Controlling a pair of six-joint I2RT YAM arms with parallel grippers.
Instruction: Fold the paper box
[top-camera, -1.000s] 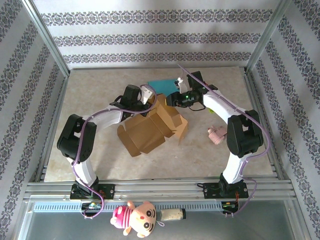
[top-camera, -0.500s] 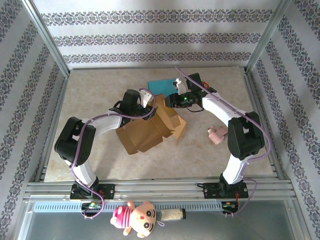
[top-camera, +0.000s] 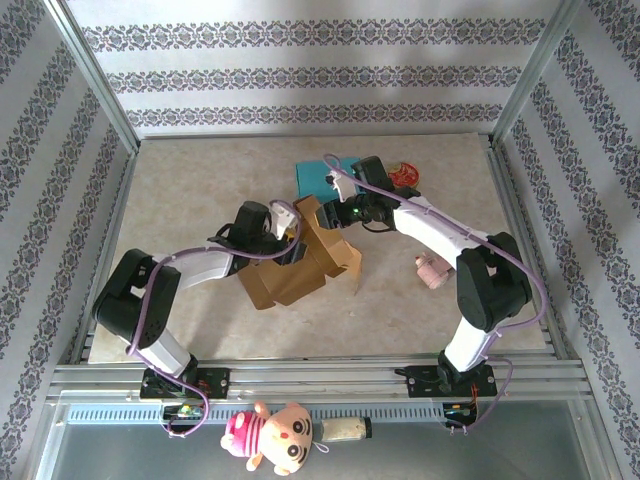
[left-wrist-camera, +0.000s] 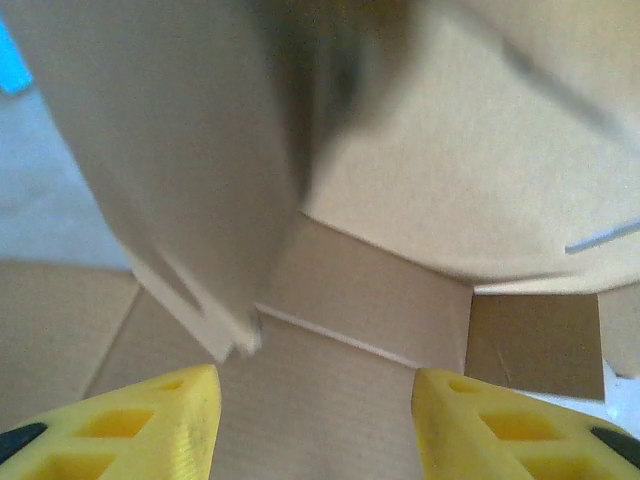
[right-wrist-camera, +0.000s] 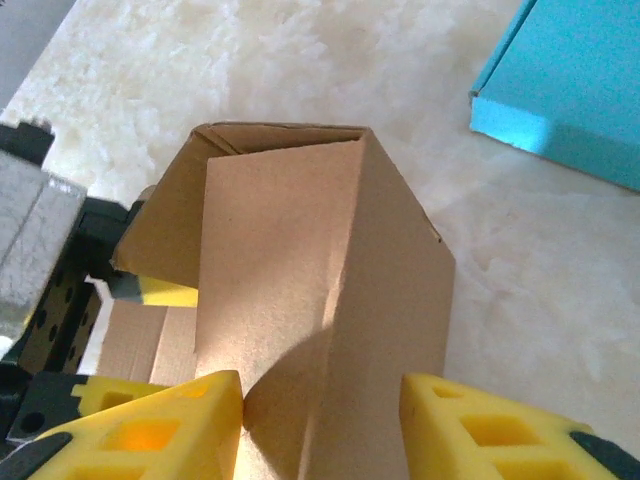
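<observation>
**Fingers apart on both sides, thin card between them**

Only my left fingers stand released. My left gripper (left-wrist-camera: 315, 430) is spread wide and low inside the paper box (top-camera: 295, 265). Its yellow fingertips (left-wrist-camera: 120, 415) hover over the floor panel, a loose flap hangs just ahead of them, and nothing is pinched. My right gripper (right-wrist-camera: 320, 425) sits astride a raised, creased wall of the same box, one finger on each side. The card fills the gap, and though I see no dent from squeezing, I read it as clamped.

The box lies half-formed in the middle of the table (top-camera: 180, 170), between my two arms. A teal box (top-camera: 318, 176) sits just behind it and a pink toy (top-camera: 432, 270) lies well off to my right.

I judge this card to be light and empty, so it will likely slide on the smooth top if I push from one side only. It should be stiff across each panel, weak along the score lines, and quick to crumple at a free edge. I would grip flat on a panel close to a crease. My left would brace the floor from inside while my right tips the wall.
</observation>
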